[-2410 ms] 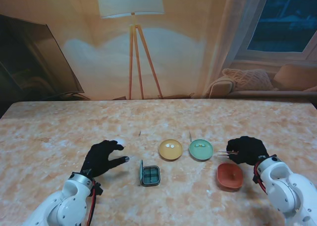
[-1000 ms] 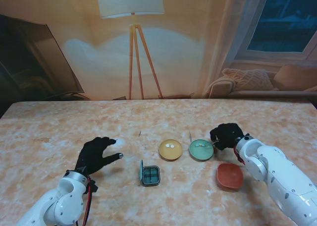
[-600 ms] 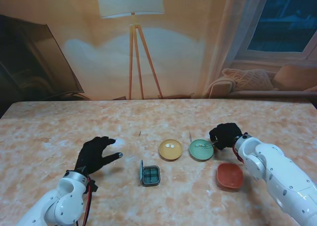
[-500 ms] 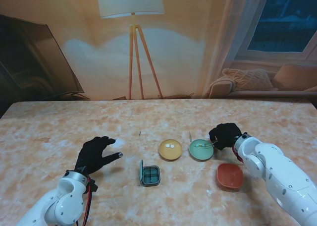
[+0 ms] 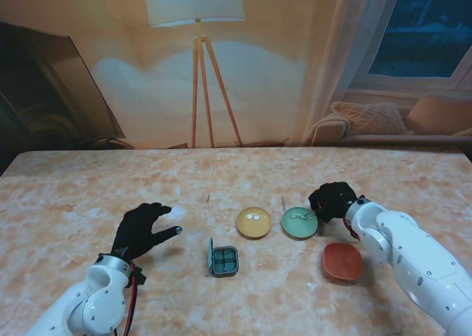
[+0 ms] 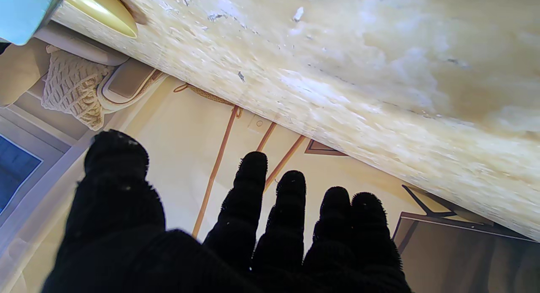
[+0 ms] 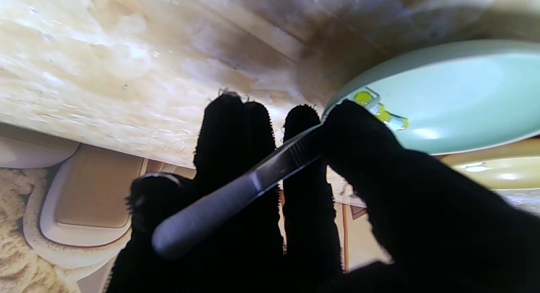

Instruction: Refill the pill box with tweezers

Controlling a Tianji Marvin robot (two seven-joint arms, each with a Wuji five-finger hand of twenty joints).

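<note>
Currently right hand (image 5: 333,200) pinches tweezers (image 7: 236,196), tips at yellow pills (image 7: 379,111) in green dish (image 5: 299,223). Left hand (image 5: 144,231) spread, empty. Pill box (image 5: 223,261) open nearer me; no legible writing.

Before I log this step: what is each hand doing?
Left hand: open, holding nothing.
Right hand: shut on the tweezers, at the green dish.

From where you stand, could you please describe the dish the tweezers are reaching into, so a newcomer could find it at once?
On the marbled table, three small dishes sit right of the open pill box. The wanted one is the green dish, between the yellow dish and the right robot hand. It alone holds yellow pills; the red dish lies nearer to me.
</note>
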